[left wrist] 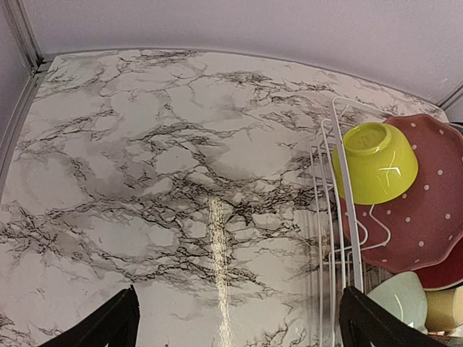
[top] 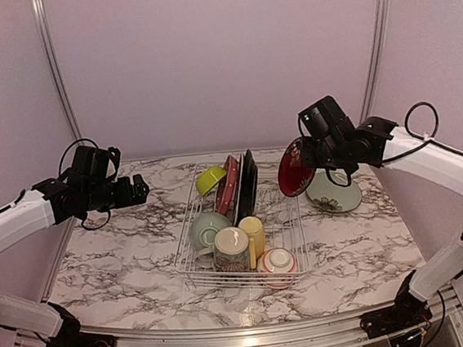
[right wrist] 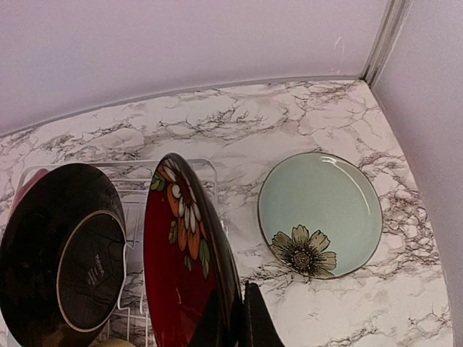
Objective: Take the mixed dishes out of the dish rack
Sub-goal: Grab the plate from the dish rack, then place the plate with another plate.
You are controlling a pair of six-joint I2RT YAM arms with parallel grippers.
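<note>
Unloading at an early stage: one pale-green flower plate lies on the marble table right of the dish rack; the right gripper clamps a red floral plate by its rim, held in the air beside the rack. The left gripper hangs wide open (holding nothing) over bare table. Lime bowl, black plate, yellow mug and others sit in the rack, not yet unloaded; the edge-on plates are hard to count

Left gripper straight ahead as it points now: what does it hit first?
The left gripper likely meets bare table just left of the rack; the rim and lime bowl lie close on the right. Depth unclear.
</note>
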